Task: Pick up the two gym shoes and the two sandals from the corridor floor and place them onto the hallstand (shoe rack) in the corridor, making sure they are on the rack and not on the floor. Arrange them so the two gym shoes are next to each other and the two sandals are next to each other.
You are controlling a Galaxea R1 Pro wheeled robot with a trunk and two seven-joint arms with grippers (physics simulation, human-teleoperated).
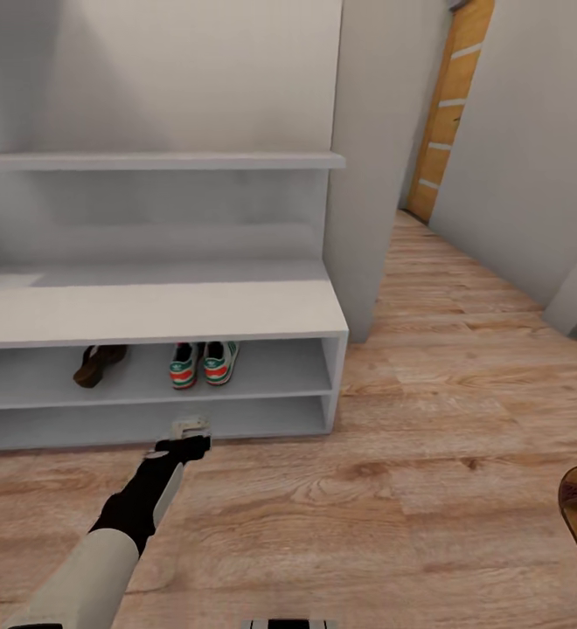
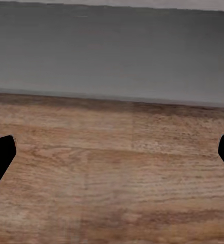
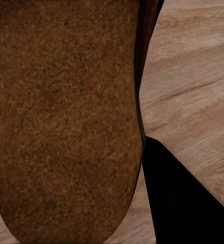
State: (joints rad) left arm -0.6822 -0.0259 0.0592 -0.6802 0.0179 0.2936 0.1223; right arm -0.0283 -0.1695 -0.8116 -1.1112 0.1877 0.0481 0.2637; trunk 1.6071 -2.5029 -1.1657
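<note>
Brown sandal [image 3: 66,117] sits clamped in my right gripper [image 3: 137,203]; left gripper [image 2: 112,157] spread, empty. Last step: shelve it beside its mate [image 1: 99,363] on the hallstand [image 1: 149,314]

Your left arm [image 1: 105,542] in the head view: pale off-white forearm shell, then a matte black wrist section narrowing toward the tool end. Left gripper [image 1: 189,430]: light grey body, black fingers. In your left wrist view, two plain black fingertips [image 2: 1,155]. In your right wrist view, one black angular finger [image 3: 180,198], no visible markings, cables or screws
</note>
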